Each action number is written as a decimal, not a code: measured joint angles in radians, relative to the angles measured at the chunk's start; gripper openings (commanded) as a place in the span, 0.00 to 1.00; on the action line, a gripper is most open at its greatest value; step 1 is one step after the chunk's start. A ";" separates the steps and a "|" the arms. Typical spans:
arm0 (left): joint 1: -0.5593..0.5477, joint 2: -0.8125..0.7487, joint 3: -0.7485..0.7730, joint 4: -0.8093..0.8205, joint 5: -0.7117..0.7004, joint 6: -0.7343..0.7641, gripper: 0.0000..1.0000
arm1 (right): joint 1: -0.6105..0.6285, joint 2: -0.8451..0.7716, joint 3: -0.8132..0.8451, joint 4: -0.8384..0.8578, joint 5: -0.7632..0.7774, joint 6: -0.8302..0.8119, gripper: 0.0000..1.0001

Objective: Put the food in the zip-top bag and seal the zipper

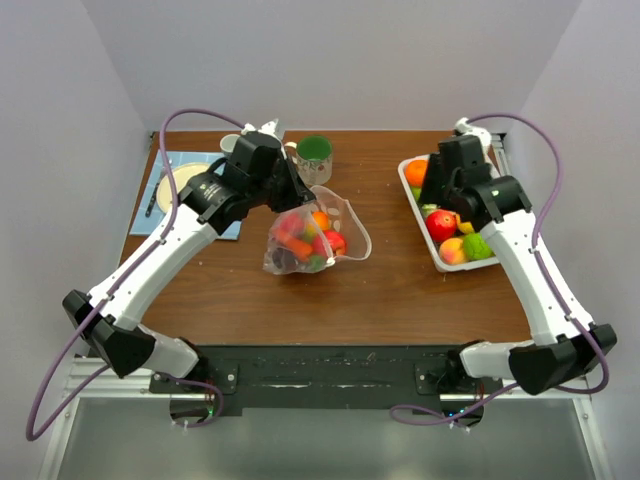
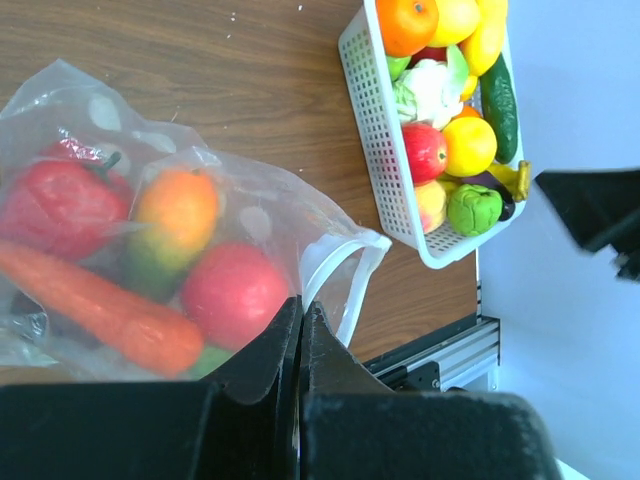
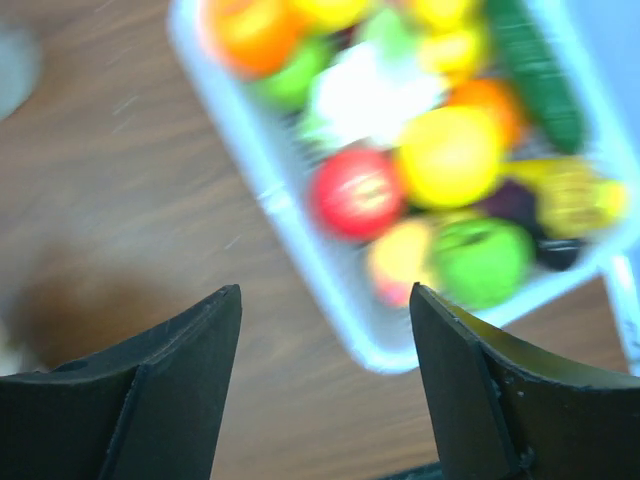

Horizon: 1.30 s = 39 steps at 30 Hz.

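Note:
The clear dotted zip-top bag (image 1: 310, 235) lies mid-table with its mouth open toward the right. It holds several food pieces: a carrot (image 2: 100, 310), a red pepper (image 2: 55, 205), an orange-green fruit (image 2: 175, 215) and a red apple (image 2: 232, 292). My left gripper (image 1: 296, 192) is shut on the bag's edge (image 2: 300, 303), beside the pale zipper strip (image 2: 345, 270). More food fills the white slatted basket (image 1: 437, 257) at the right. My right gripper (image 1: 440, 192) hovers over the basket's near left side, open and empty (image 3: 325, 290). The right wrist view is blurred.
A green cup (image 1: 314, 155) and a white mug (image 1: 232, 143) stand behind the bag. A plate on a blue mat (image 1: 180, 180) lies at the back left. The basket (image 2: 375, 130) sits near the table's right edge.

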<state>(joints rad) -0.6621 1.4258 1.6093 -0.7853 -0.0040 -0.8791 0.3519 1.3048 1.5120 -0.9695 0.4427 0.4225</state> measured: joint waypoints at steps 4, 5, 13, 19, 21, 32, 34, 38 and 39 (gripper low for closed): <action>0.000 0.032 0.000 0.000 0.005 0.008 0.00 | -0.220 0.009 -0.082 0.057 0.032 -0.026 0.77; 0.001 0.037 0.000 -0.002 0.006 0.010 0.00 | -0.274 0.012 -0.116 0.071 0.030 -0.031 0.76; 0.002 0.046 -0.012 0.009 0.030 0.044 0.00 | -0.433 0.019 -0.256 0.127 -0.045 -0.030 0.86; 0.008 0.046 -0.043 0.021 0.060 0.071 0.00 | -0.430 0.017 -0.386 0.197 -0.077 -0.030 0.90; 0.011 0.046 -0.043 0.021 0.068 0.079 0.00 | -0.430 0.017 -0.414 0.209 -0.079 -0.030 0.90; 0.015 0.046 -0.043 0.021 0.086 0.106 0.00 | -0.430 0.027 -0.454 0.326 -0.068 -0.039 0.85; 0.016 0.046 -0.043 0.021 0.089 0.106 0.00 | -0.430 0.039 -0.465 0.338 -0.068 -0.038 0.86; 0.016 0.047 -0.043 0.021 0.092 0.106 0.00 | -0.430 0.051 -0.491 0.343 -0.067 -0.037 0.85; 0.016 0.048 -0.043 0.021 0.093 0.106 0.00 | -0.430 0.051 -0.498 0.343 -0.067 -0.036 0.83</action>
<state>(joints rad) -0.6456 1.4734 1.5658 -0.7643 0.0895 -0.7731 -0.0780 1.3560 1.0138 -0.6262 0.3756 0.3866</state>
